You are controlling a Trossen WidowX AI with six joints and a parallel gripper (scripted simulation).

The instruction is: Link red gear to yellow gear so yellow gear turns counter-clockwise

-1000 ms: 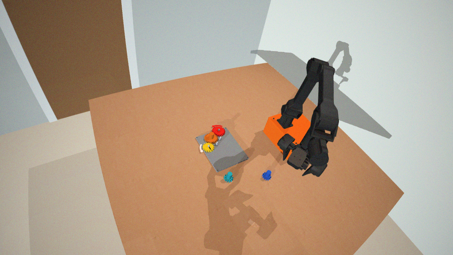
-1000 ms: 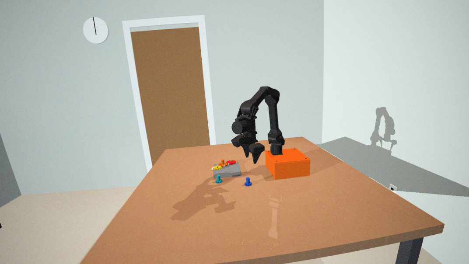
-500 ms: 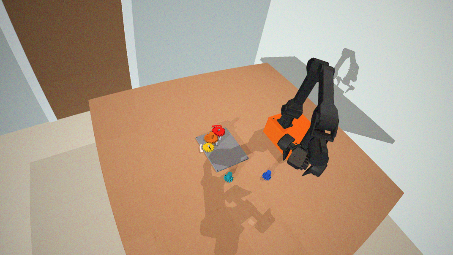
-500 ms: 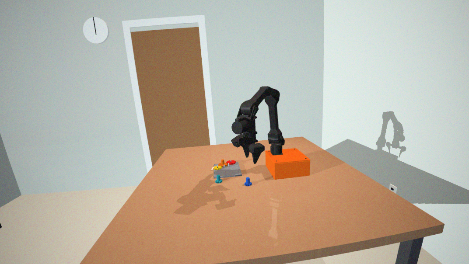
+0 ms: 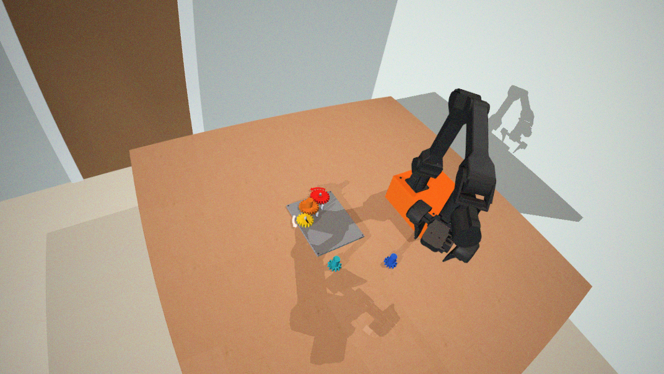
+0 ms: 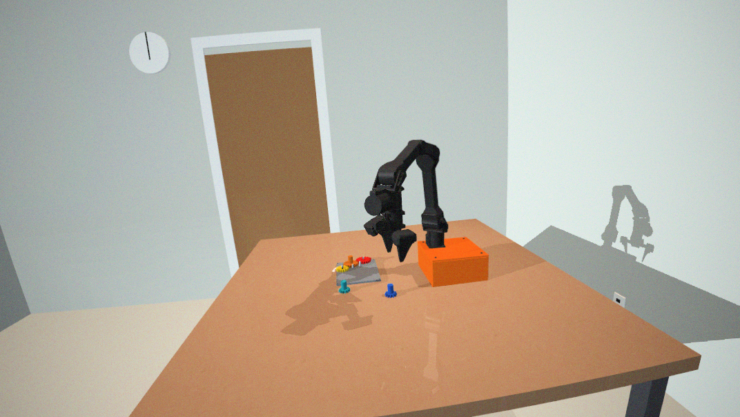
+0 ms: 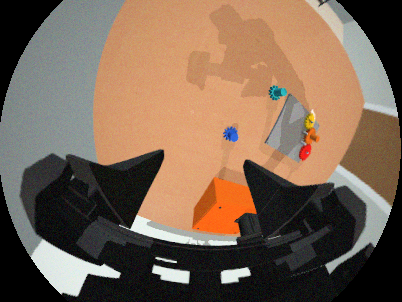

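The grey board lies on the table. The red gear and the yellow gear sit on it. The orange gear is between them, knob up, seemingly touching both. Short pegs show beside it. The teal gear and the blue gear stand on the table. My gripper is open and empty, raised near the base, away from the board.
The orange base box stands right of the board in the top and exterior views. The arm's shadow falls across the board and the table. A white arrow is beside the yellow gear, a red arrow beside the red gear.
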